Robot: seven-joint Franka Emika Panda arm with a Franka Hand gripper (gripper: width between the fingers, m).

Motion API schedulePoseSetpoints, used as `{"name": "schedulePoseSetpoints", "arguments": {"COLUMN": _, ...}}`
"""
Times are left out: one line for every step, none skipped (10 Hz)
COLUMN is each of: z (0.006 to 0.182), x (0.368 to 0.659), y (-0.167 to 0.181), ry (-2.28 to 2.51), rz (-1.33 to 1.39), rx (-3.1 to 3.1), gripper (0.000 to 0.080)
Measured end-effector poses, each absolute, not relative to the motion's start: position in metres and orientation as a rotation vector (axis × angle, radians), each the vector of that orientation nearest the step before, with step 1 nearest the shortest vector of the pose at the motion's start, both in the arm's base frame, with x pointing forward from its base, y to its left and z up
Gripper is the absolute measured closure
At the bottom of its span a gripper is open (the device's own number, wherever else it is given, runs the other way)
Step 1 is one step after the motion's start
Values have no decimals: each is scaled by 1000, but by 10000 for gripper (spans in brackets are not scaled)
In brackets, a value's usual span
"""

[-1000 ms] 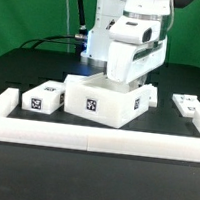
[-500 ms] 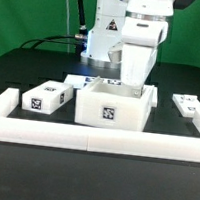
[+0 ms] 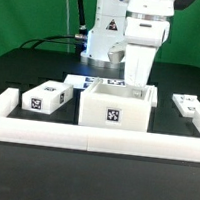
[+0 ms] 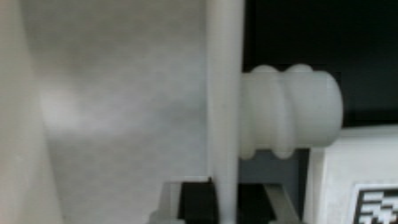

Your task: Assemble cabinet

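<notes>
The cabinet (image 3: 99, 110), for now a white plastic open-topped box with a black-and-white square tag on its front, stands upright mid-scene on the black tabletop (image 3: 20, 74), just behind the low white border wall (image 3: 93, 141). The gripper (image 3: 137, 80) reaches down at the box's far rim and is clenched on that thin wall. A smaller white tagged block (image 3: 45, 99) lies apart on the exterior view's left, and a small flat white piece (image 3: 186, 104) lies on its right. Judged from this, the box should be settled flat and square before release, moved slowly, since a pinch on one thin side can twist or tip it.
</notes>
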State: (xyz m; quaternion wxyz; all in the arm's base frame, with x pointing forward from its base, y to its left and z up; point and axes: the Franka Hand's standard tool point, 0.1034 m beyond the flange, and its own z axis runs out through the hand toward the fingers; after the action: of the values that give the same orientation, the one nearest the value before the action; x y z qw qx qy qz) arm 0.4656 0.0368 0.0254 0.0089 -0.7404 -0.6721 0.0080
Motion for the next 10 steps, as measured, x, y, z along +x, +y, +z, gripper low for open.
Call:
{"name": "schedulePoseSetpoints", "arguments": {"z": 25, "x": 470, "y": 43, "ry": -2126, "rz": 19, "rx": -2292, "gripper": 762}}
{"name": "schedulePoseSetpoints", "arguments": {"z": 25, "x": 478, "y": 54, "ry": -2202, "rz": 12, "rx": -2241, "gripper": 762}}
{"name": "schedulePoseSetpoints", "arguments": {"z": 25, "x": 484, "y": 65, "ry": -2273, "rz": 11, "rx": -2190, "gripper": 762}}
{"name": "schedulePoseSetpoints", "arguments": {"z": 25, "x": 483, "y": 63, "ry": -2268, "rz": 13, "rx": -2196, "gripper": 762}}
{"name": "schedulePoseSetpoints", "arguments": {"z": 25, "x": 484, "y": 63, "ry": -2266, "rz": 12, "rx": -2198, "gripper": 762}}
{"name": "schedulePoseSetpoints", "arguments": {"z": 25, "x": 484, "y": 63, "ry": -2266, "rz": 12, "rx": -2198, "gripper": 762}}
{"name": "schedulePoseSetpoints", "arguments": {"z": 25, "x": 484, "y": 63, "ry": -2265, "rz": 12, "rx": -2199, "gripper": 762}}
{"name": "schedulePoseSetpoints", "arguments": {"z": 25, "x": 488, "y": 71, "ry": -2235, "rz": 5, "rx": -2230, "gripper": 762}}
{"name": "schedulePoseSetpoints", "arguments": {"z": 25, "x": 496, "y": 81, "ry": -2238, "rz": -14, "rx": -2232, "gripper": 762}}
{"name": "schedulePoseSetpoints", "arguments": {"z": 25, "x": 502, "y": 85, "ry": -2246, "rz": -23, "rx": -2229, "gripper": 762}}
